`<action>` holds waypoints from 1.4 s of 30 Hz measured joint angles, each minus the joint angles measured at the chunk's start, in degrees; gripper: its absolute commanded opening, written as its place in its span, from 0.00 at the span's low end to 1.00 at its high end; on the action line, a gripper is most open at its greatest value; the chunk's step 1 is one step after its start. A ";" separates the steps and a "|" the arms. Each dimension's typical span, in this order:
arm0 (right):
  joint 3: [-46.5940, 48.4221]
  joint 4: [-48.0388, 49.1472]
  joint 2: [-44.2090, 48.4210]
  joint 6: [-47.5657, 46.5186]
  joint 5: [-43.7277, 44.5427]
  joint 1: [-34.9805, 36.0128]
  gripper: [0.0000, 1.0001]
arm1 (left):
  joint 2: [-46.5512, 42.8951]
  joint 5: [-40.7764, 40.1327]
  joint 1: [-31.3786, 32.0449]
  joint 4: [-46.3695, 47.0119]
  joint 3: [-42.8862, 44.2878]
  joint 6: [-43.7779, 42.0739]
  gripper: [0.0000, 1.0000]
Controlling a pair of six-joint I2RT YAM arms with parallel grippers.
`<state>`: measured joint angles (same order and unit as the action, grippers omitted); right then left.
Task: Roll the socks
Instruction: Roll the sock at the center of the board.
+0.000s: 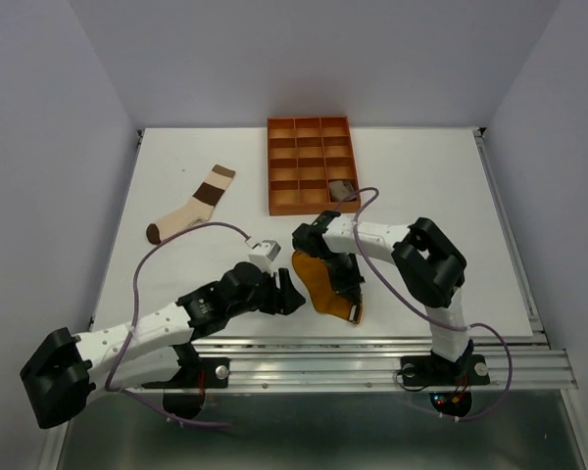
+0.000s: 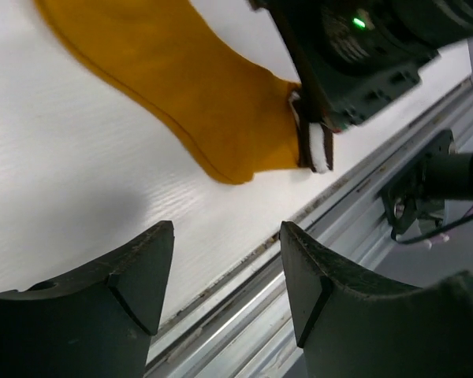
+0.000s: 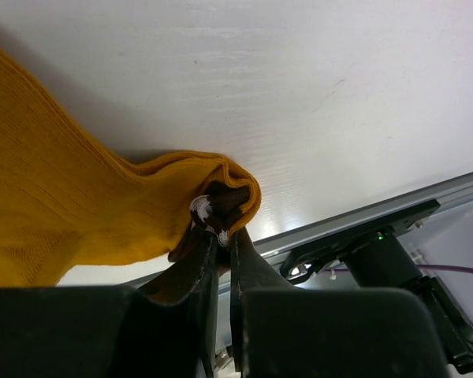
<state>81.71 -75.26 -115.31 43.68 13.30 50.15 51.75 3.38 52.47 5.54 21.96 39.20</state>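
A mustard orange sock (image 1: 318, 282) lies near the table's front edge, also seen in the left wrist view (image 2: 197, 102) and the right wrist view (image 3: 55, 213). My right gripper (image 1: 352, 300) (image 3: 221, 233) is shut on the sock's near end, where a dark maroon-and-white edge (image 2: 319, 153) shows folded inside the mustard fabric. Just left of the sock, my left gripper (image 1: 290, 295) (image 2: 227, 240) is open and empty above the white tabletop, not touching the sock. A brown-cream-white sock (image 1: 191, 208) lies flat at the far left.
An orange tray (image 1: 312, 132) with square compartments stands at the back centre; a taupe-grey bundle (image 1: 341, 188) sits in its near right compartment. The metal front rail (image 1: 372, 345) runs just below the mustard sock. Purple cables loop over both arms.
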 measured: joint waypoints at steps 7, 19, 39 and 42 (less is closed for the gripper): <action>4.50 -2.75 -4.20 -1.73 0.46 0.02 0.10 | 1.03 -10.27 14.60 0.15 2.43 -0.35 0.60; 4.70 -0.70 -5.49 -4.35 -3.91 -0.31 0.17 | 8.76 -27.89 26.58 -2.10 7.56 6.14 0.56; 4.68 1.79 -6.21 -3.50 -9.97 -1.38 0.33 | 22.93 -41.16 36.35 -9.70 19.74 13.18 0.59; 3.80 2.95 -5.66 -2.36 -10.91 -1.81 0.33 | 21.90 -41.75 36.35 -9.88 19.30 14.95 0.60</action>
<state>85.52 -72.31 -120.97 41.32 2.39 48.34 73.65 -38.37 88.82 -4.34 41.25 54.15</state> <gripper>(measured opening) 0.332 0.595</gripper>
